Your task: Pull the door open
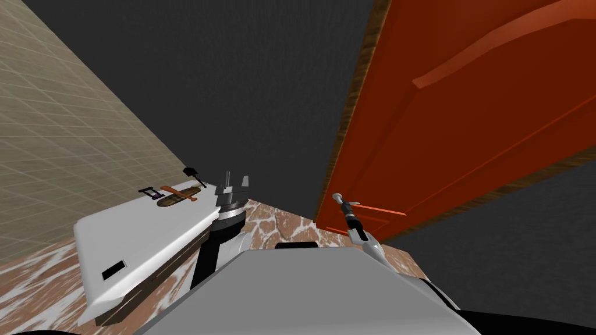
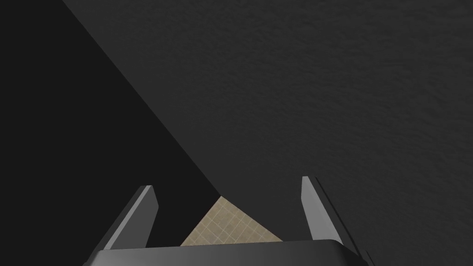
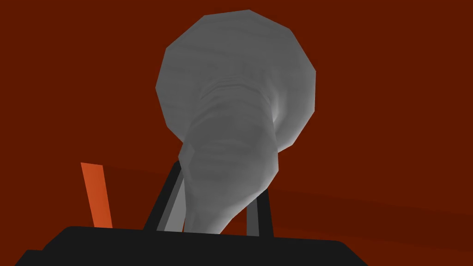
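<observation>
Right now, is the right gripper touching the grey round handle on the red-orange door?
Touching. In the right wrist view, the right gripper presses its fingers on both sides of the grey round handle.

Colours and patterns noted.
Orange-red door (image 1: pixel 465 116), brown grained edge; plain grey handle (image 3: pixel 235 92); brown-white marbled floor (image 1: pixel 273 224); beige gridded wall (image 1: pixel 58 116); dark grey wall (image 1: pixel 244 87), faintly mottled; white worktop (image 1: pixel 145 232).

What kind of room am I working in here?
Likely a kitchen, at its doorway: white counter carrying utensils, beige tiled wall, and the red door whose handle the right gripper grips.
</observation>
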